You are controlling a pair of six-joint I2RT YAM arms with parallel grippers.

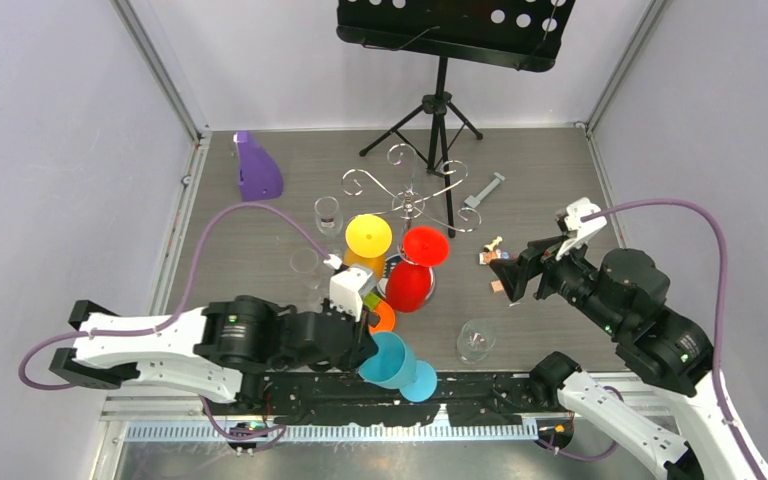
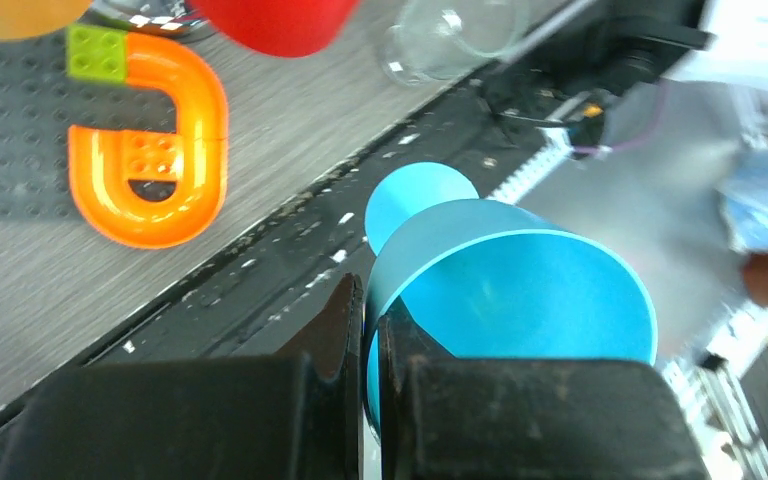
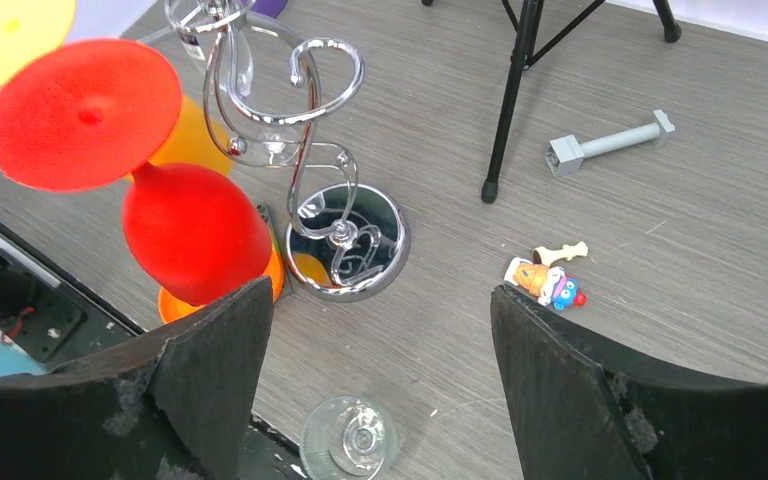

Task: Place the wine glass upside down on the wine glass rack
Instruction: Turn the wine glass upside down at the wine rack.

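A blue wine glass (image 1: 390,362) (image 2: 500,290) hangs tilted over the table's near edge, its round foot (image 2: 415,195) pointing away from the wrist. My left gripper (image 1: 365,335) (image 2: 370,300) is shut on its rim, one finger inside the bowl and one outside. The chrome wine glass rack (image 1: 412,200) (image 3: 345,240) stands mid-table. A red wine glass (image 1: 415,270) (image 3: 190,230) and a yellow one (image 1: 368,236) hang upside down from it. My right gripper (image 1: 505,275) (image 3: 380,300) hovers right of the rack, open and holding nothing.
A clear glass (image 1: 476,340) (image 3: 350,440) stands near the front, below my right gripper. Two more clear glasses (image 1: 328,213) are left of the rack. Also here: an orange U-shaped toy (image 2: 150,150), a purple object (image 1: 255,168), a black music stand (image 1: 440,110), a grey bolt (image 3: 610,143) and a small figure (image 3: 545,280).
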